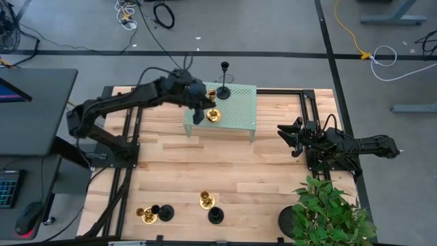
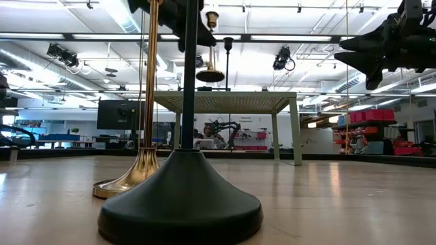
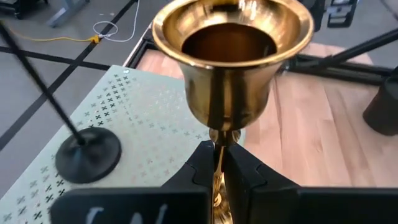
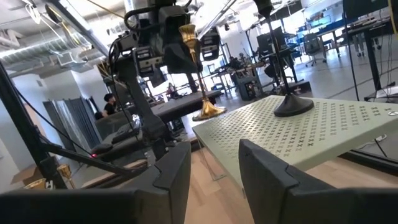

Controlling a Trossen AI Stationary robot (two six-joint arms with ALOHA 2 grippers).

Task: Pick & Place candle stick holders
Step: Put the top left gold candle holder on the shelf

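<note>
My left gripper (image 1: 205, 107) is shut on a brass candlestick holder (image 1: 213, 113) over the left end of a green perforated stand (image 1: 235, 109). A black holder (image 1: 223, 91) stands on its base on the stand's far side. Two brass holders (image 1: 145, 215) (image 1: 206, 200) and two black ones (image 1: 164, 212) (image 1: 216, 216) stand on their bases near the table's near edge. My right gripper (image 1: 287, 134) is open and empty at the table's right, level with the stand. My left gripper pinches the brass holder's thin stem (image 3: 217, 146) just under the cup (image 3: 231, 50), between its two fingers. The fingers come from the table's left, slanting down, and lie across the stem. The holder stands upright in the hold; in the low view its base (image 2: 210, 73) shows a little above the stand's top.
A potted green plant (image 1: 328, 215) in a black pot stands at the near right corner. The wooden table (image 1: 225, 171) is bare between the stand and the near row of holders. In the low view a black holder (image 2: 180, 204) and a brass one (image 2: 129, 180) fill the foreground.
</note>
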